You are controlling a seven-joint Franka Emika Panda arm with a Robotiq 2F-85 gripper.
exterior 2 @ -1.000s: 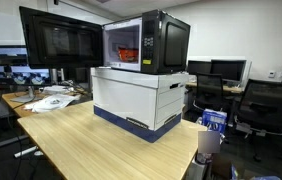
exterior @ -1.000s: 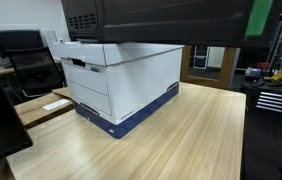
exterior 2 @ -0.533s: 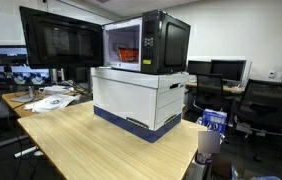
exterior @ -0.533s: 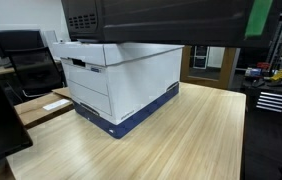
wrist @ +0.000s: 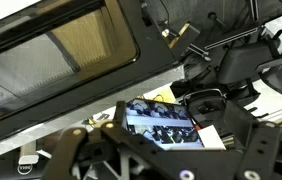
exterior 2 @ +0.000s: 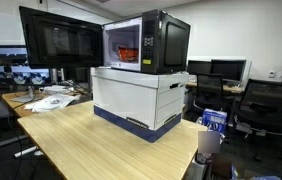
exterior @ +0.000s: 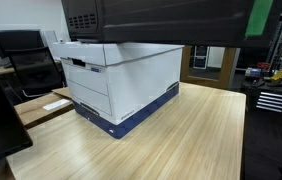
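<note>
One microwave (exterior 2: 146, 42) atop white box (exterior 2: 139, 100), near far edge of table (exterior 2: 91, 145), wide room in front, end effector (wrist: 166, 140) spread, empty.

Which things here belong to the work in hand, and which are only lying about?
In hand: microwave; its windowed door, close before the wrist camera.
Lying about: white box under the microwave; papers; office chair; monitors.

A: Exterior cams?
B: An exterior view sits low, close on the box (exterior: 121, 85), microwave (exterior: 151, 20) cropped at top. An exterior view stands farther back, box (exterior 2: 141, 100) mid-frame. Both share the table (exterior 2: 91, 145).
A: Wrist?
B: Tight against the microwave (wrist: 81, 40).
</note>
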